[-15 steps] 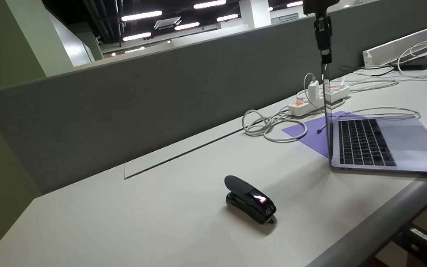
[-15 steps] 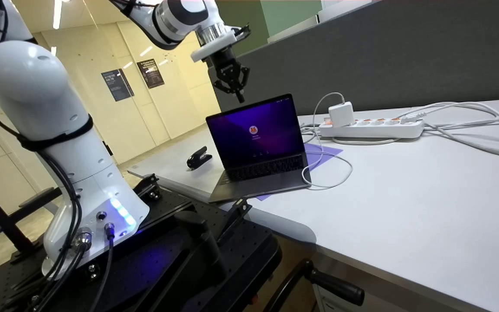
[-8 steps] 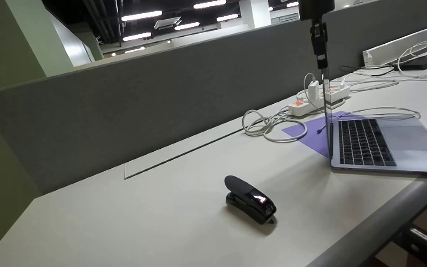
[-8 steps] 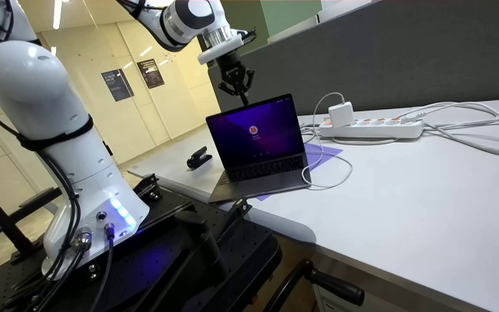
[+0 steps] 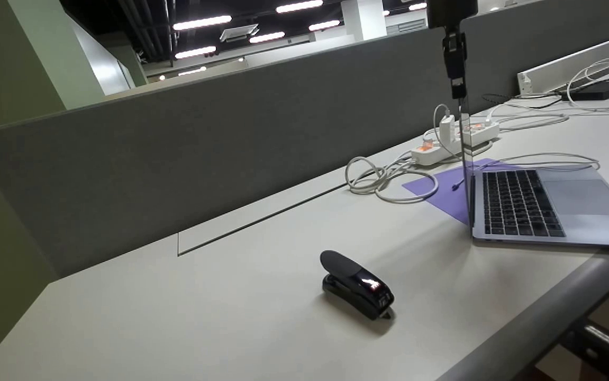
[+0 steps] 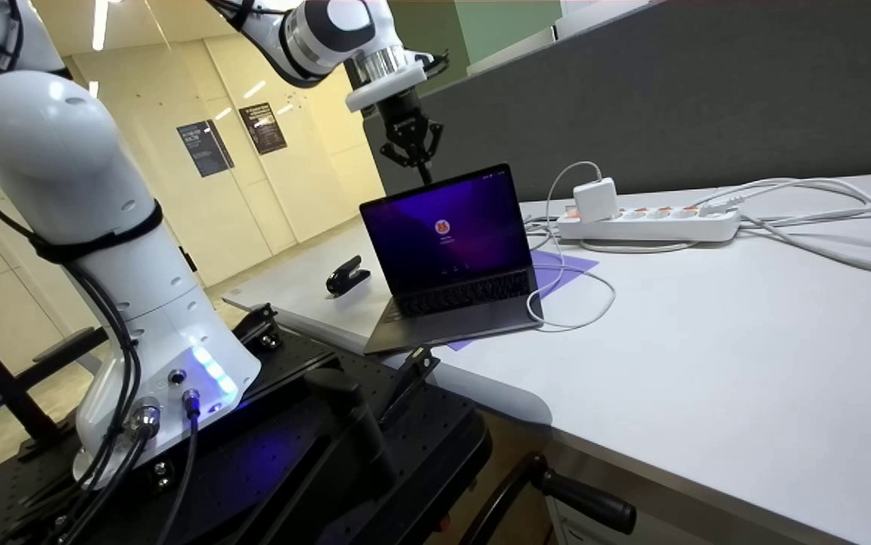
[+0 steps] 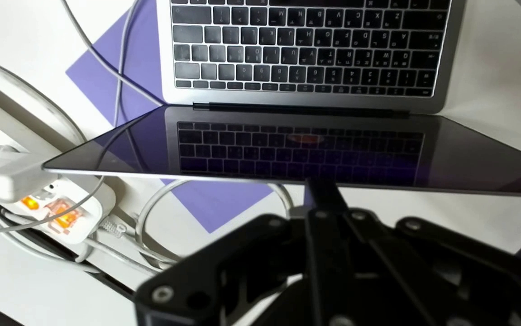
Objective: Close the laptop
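As the laptop (image 6: 447,236) stands open at the desk's (image 6: 707,341) robot-side edge, the gripper (image 6: 426,175), fingers (image 7: 321,195) together, holds nothing; the likely light, fragile lid (image 7: 287,145) wants pushing at its top rim.

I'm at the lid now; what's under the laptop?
A flat purple sheet lies partly under the open laptop, showing past its edges on the white desk. The laptop hides the rest, so I can't tell what else is beneath.
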